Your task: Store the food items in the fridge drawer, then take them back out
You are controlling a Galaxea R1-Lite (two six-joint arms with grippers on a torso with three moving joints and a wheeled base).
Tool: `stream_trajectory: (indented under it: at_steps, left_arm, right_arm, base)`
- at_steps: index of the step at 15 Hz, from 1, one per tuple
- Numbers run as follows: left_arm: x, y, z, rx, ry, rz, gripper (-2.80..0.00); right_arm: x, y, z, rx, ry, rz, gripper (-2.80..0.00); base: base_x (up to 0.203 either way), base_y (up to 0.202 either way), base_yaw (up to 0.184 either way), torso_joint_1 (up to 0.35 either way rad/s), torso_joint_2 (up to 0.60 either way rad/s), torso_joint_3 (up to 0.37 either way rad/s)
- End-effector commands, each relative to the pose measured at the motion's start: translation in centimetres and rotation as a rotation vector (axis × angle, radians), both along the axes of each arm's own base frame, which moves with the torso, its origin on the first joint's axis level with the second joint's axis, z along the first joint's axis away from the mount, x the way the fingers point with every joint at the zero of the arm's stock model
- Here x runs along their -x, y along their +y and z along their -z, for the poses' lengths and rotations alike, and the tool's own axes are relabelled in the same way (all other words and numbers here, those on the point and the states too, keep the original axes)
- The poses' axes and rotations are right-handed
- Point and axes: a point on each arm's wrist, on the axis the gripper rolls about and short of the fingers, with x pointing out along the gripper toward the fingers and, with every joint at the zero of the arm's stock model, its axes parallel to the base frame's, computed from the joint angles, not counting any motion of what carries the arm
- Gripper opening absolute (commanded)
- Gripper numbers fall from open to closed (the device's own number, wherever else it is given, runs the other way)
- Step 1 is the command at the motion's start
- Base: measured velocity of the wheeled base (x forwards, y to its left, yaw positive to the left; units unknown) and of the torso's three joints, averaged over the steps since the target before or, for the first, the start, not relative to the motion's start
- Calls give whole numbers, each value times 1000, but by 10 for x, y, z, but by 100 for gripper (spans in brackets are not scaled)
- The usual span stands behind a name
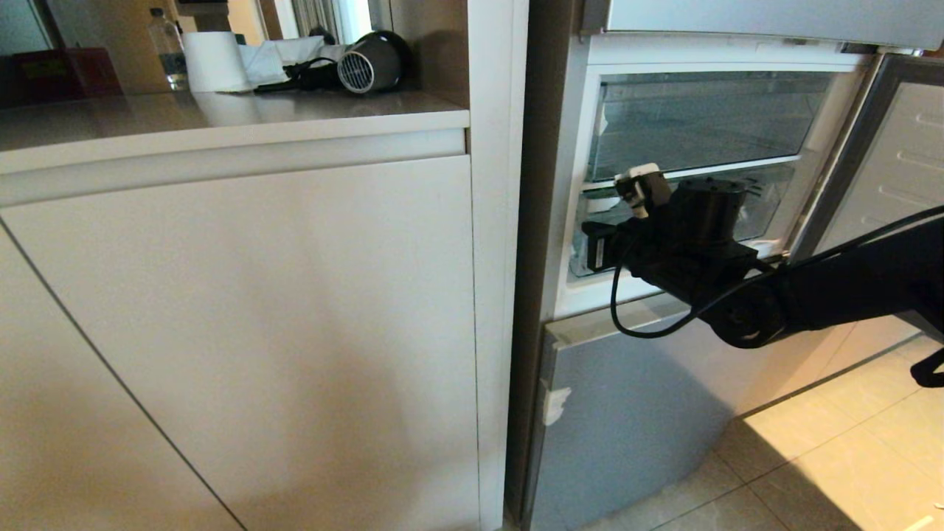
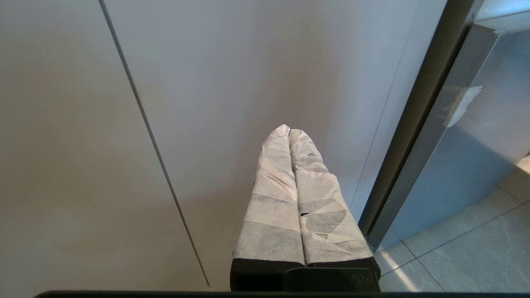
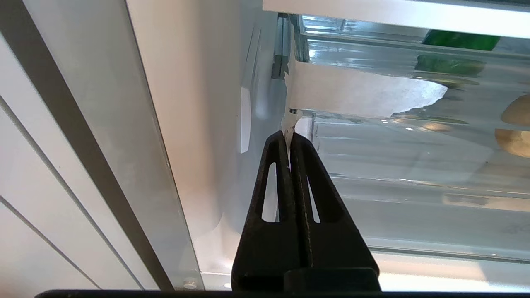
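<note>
The right gripper (image 3: 290, 136) has its two black slotted fingers (image 3: 308, 194) clenched together on the torn lower corner of a strip of white paper tape (image 3: 356, 93) stuck to the front of a clear plastic fridge drawer (image 3: 414, 165). The tape's long axis runs along the drawer's upper front edge, away from the fingertips and toward the food. In the head view the right gripper (image 1: 601, 251) points toward the left end of that clear drawer (image 1: 767, 206), which sits low in the open fridge compartment, beneath a glass shelf (image 1: 693, 122). The black arm reaches in from the right, with a black cable looping below the wrist.

Through the drawer's clear wall, well apart from the fingertips, sit a glossy green bell pepper (image 3: 455, 41) and a golden-brown roundish lump (image 3: 515, 140), near each other at the far end.

Below the open compartment is a matte silver-blue lower fridge front (image 1: 627, 413) with a scrap of white tape on its left edge.

The left gripper (image 2: 290, 132) hangs low before a plain white cabinet front (image 2: 207, 82), its two fingers (image 2: 273, 207) wrapped in white tape, pressed together and holding nothing.

On the counter (image 1: 221, 118) above the cabinet stand a white paper roll (image 1: 214, 63), a black hair dryer (image 1: 372, 63) and a clear water bottle (image 1: 168, 48).
</note>
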Motion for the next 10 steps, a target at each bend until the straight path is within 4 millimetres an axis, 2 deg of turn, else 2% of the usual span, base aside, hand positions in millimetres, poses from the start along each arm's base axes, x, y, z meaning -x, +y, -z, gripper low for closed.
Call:
stream_trajectory:
  at_steps: [1,4,10]
  left_arm:
    - [-1,0,3,0,10,0,-280]
    - [-1,0,3,0,10,0,-280]
    - [-1,0,3,0,10,0,-280]
  right_arm:
    - [1,1,-1,-1,-8,-4,-280]
    - [9,-1,-6,-1,-7,-4,-280]
    - [51,-10,-17,7,14,-15,-280]
  base:
    - [0,0,0,0,0,0]
    - [0,0,0,0,0,0]
    - [0,0,0,0,0,0]
